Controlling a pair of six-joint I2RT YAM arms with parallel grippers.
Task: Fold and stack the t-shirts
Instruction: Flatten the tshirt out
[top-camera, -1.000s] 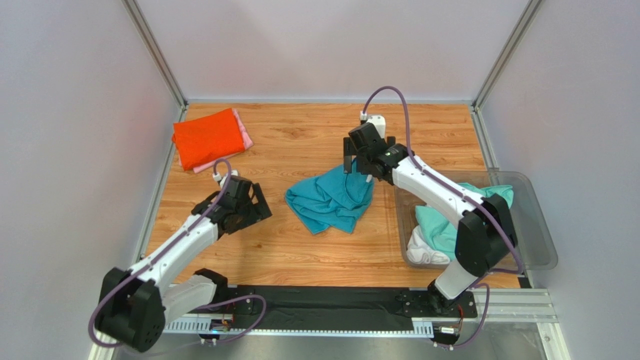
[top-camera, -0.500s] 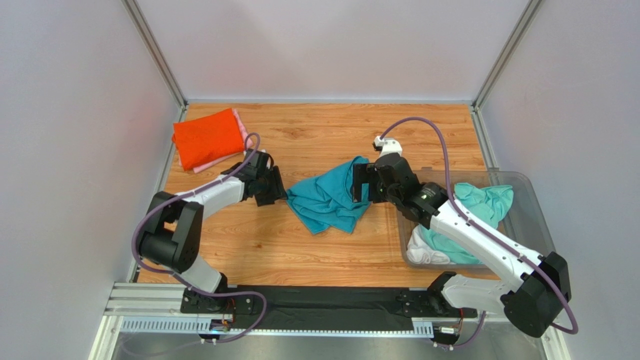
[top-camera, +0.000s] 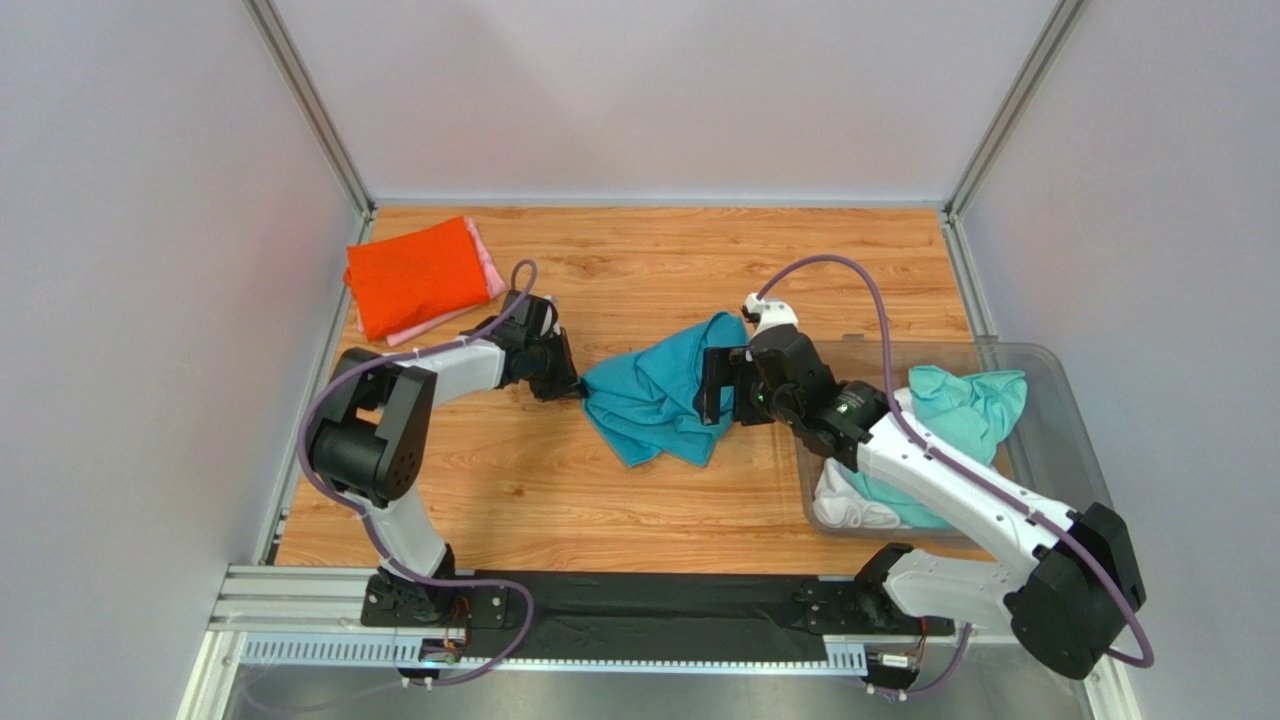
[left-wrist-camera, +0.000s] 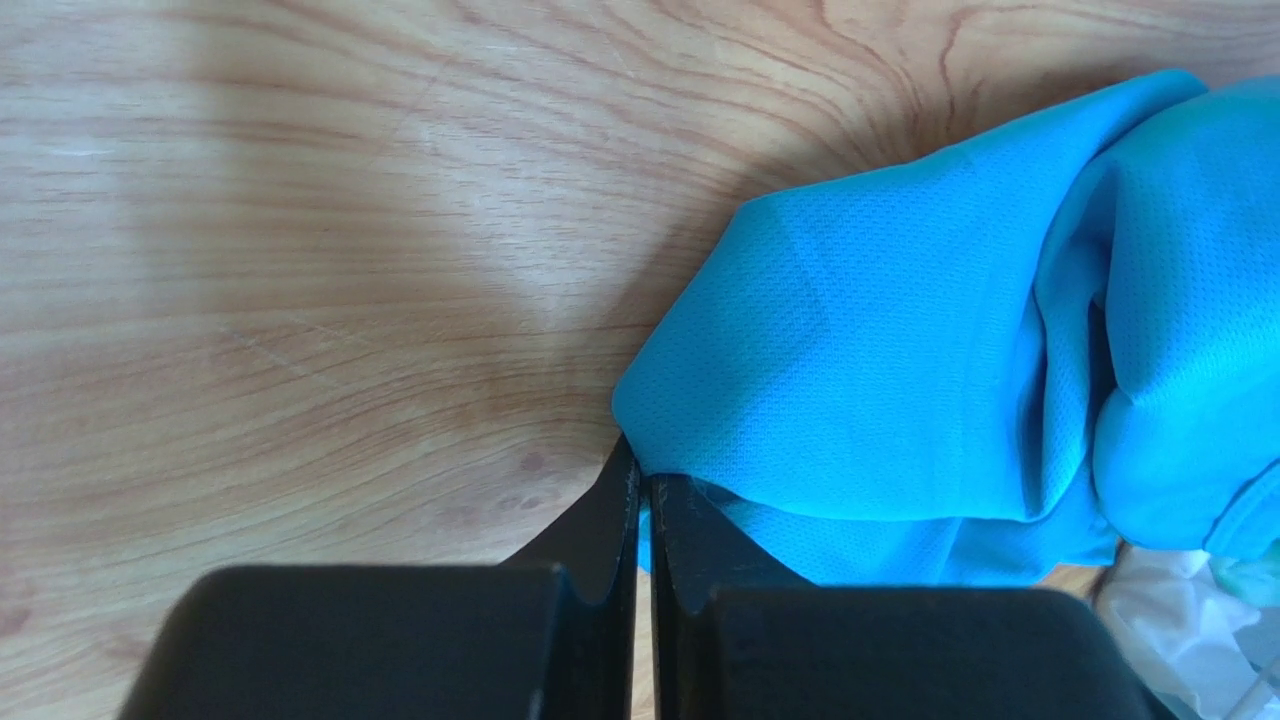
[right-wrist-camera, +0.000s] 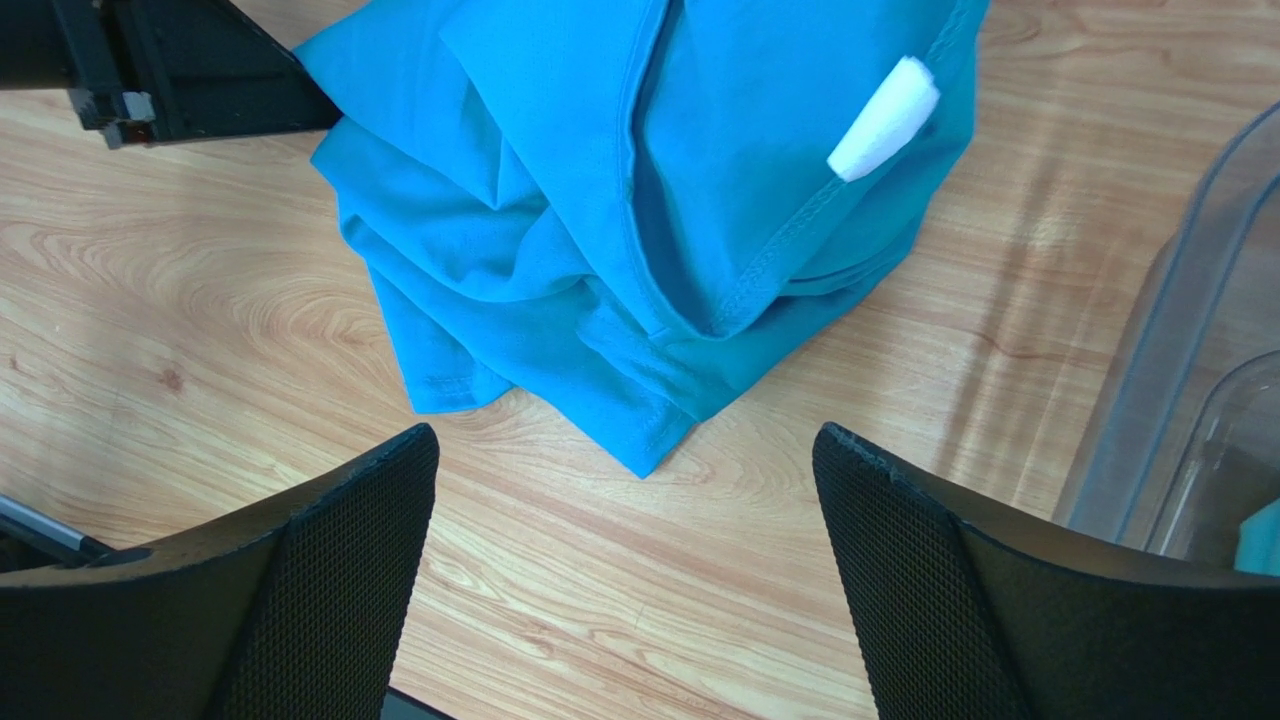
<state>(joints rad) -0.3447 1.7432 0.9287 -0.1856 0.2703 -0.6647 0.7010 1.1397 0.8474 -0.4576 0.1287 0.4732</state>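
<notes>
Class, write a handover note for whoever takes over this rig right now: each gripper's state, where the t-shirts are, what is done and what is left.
Left gripper: shut on the left edge of the teal t-shirt.
Right gripper: open above the teal t-shirt's right side, holding nothing.
Teal t-shirt: crumpled at mid-table.
Done: orange-red t-shirt lies folded on the pink t-shirt at the far left corner.
Left: fold and stack the teal one, then the mint-green t-shirt and white t-shirt in the clear plastic bin.
</notes>
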